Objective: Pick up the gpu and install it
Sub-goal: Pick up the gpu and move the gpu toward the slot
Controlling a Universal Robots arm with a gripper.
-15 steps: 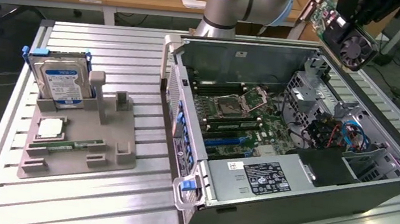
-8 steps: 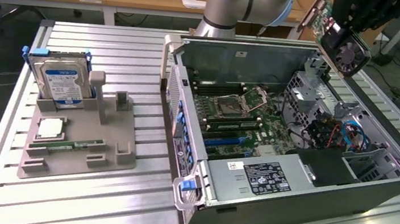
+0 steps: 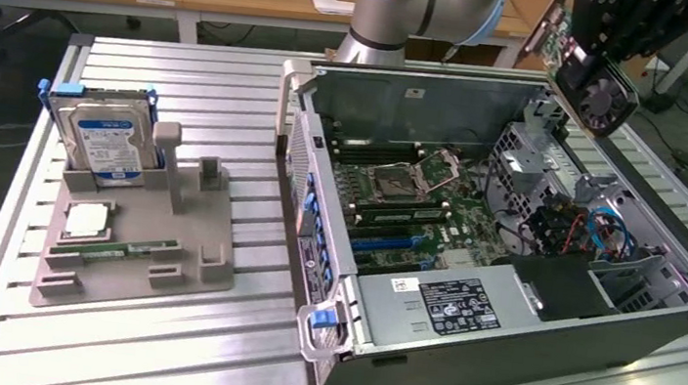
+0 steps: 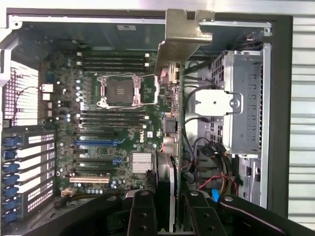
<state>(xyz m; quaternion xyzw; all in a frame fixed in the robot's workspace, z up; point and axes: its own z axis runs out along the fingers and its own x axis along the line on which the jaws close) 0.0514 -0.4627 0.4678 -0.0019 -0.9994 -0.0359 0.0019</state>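
Exterior view: The gpu (image 3: 599, 71) hangs above the far corner of the open computer case (image 3: 521, 357) on the exterior view's right, black shroud and round fan facing the camera. Its long axis runs roughly level. The case lies on its side on the slatted tabletop (image 3: 167, 348). The expansion slots (image 3: 393, 246) sit lower on the motherboard, toward the exterior view's left of the card and well apart from it. A hard drive (image 3: 107, 139) stands in a grey holder beside the case.

Wrist view: The hand (image 4: 170, 199) pinches the gpu (image 4: 166, 169) edge-on between its two black fingers (image 4: 142, 211), metal bracket end farthest from the hand. The card appears to hover over the board's edge by the drive cage, with the blue slot (image 4: 96, 142) off to one side and running crosswise to the card.
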